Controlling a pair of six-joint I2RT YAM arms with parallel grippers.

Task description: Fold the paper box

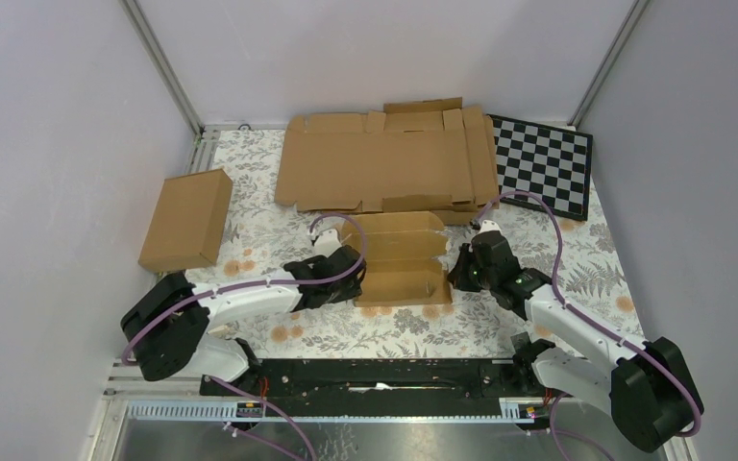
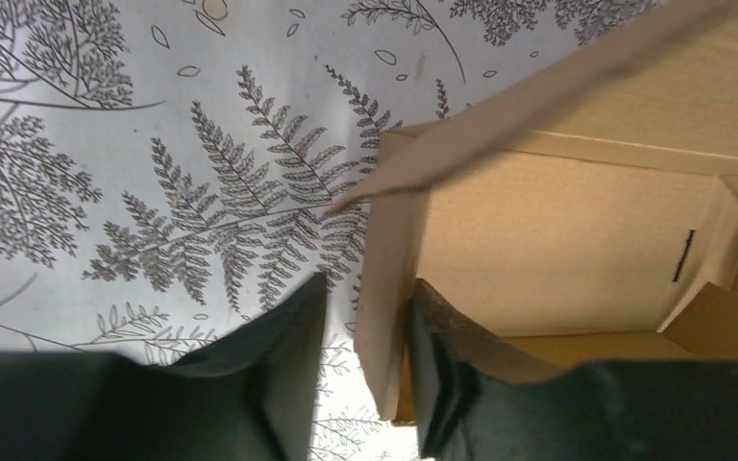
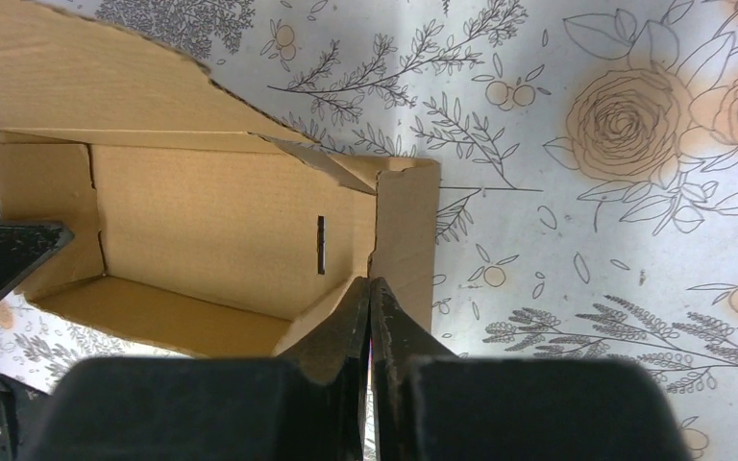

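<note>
With the left end wall of the paper box standing between them, the left jaws sit part-open. The inner finger lies close against the wall's inside face. The outer finger hangs just clear of the outside, and patterned cloth shows in the gap, so there's no clamp on that side.

Across the box, the right jaws are clenched, fingertips pressed together with no daylight between them. Their nose is up against the right end wall, right at its inside corner. Whether a sliver of card is nipped there, I can't tell.

The box sits partly folded near the middle of the worktop, both end walls raised. A loose flap slants over the far end of the left wall, and there's a short slot in one inner panel.

Just behind the box, wide cardboard sheets run along the far edge. A closed carton lies by the left edge, well apart from the box. A checkerboard fills the far right corner.

For room to move, there's bare floral cloth left of the box out toward the carton. There's more on its right out to the right edge, plus a strip between the box and the near edge.
</note>
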